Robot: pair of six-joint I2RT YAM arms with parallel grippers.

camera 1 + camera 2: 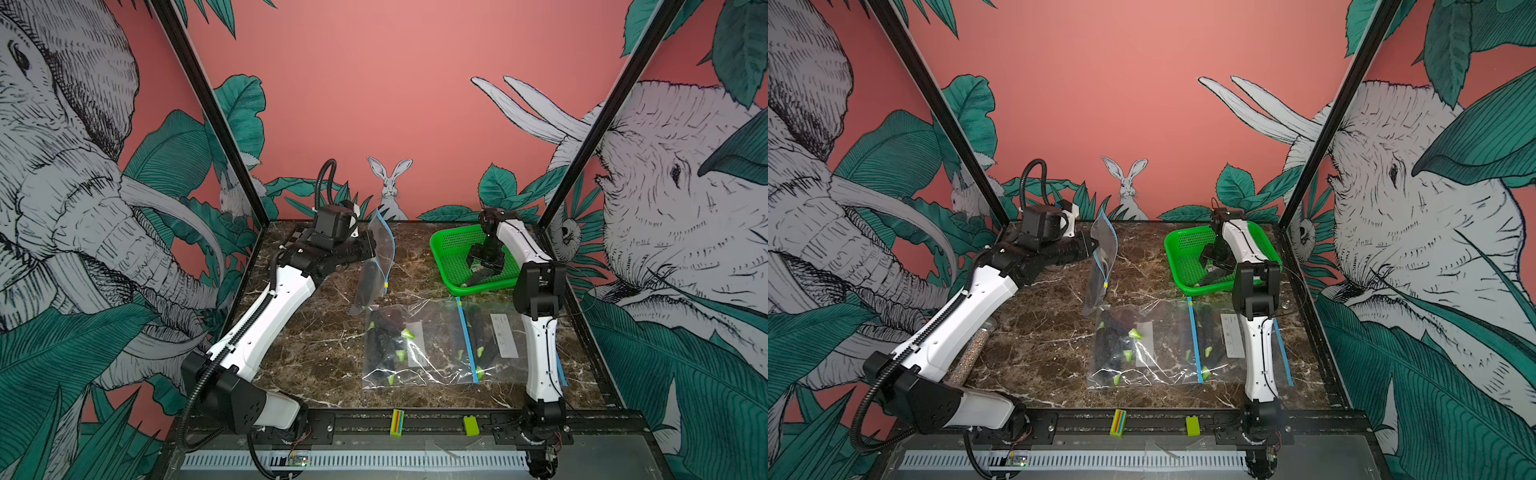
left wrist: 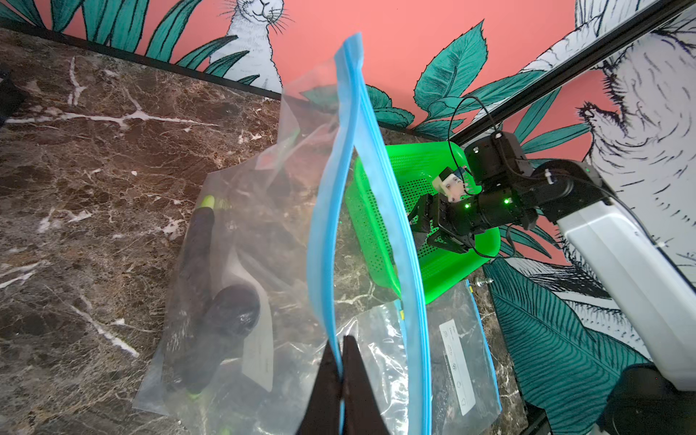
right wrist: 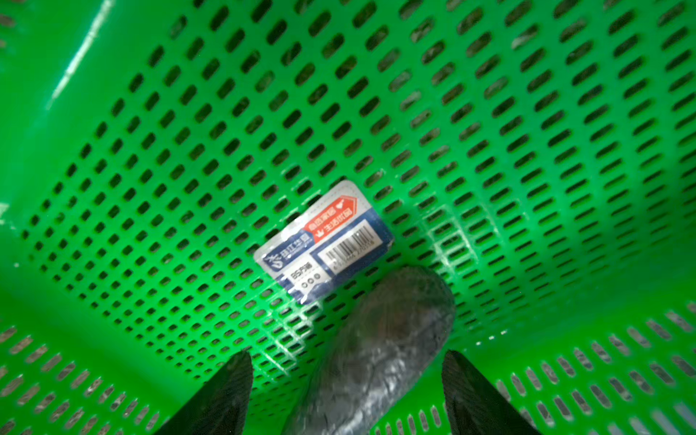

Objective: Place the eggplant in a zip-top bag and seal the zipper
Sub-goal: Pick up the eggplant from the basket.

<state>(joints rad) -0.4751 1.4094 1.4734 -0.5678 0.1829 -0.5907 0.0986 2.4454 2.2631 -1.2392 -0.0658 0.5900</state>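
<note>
My left claw (image 2: 341,348) was pinched together on one blue zipper strip (image 2: 320,244) of the clear zip-top bag (image 2: 290,150), gripping it at the rim. Beyond the fingertips the 2 blue strips bowed apart, so the mouth gaped. In both top views the bag (image 1: 380,257) stood on edge off the claw's tip, its lower end drooping toward the marble table (image 1: 311,332).

My right claw (image 3: 346,361) was down inside the green basket (image 3: 150,113), jaws apart. The eggplant (image 3: 384,339), dark and glossy, lay on the basket floor between the 2 fingers and ran out past their tips. I saw a gap on each side of it, narrower at 1 finger than at the other, so nothing was gripped. Just past the eggplant's rounded end, a little to one side, a printed sticker (image 3: 324,241) lay flat on the mesh.

Below the left claw and toward the arms' bases, a filled bag (image 1: 386,349) lay flat on the table, with a second filled bag (image 1: 490,336) beside it, nearer the right arm.
</note>
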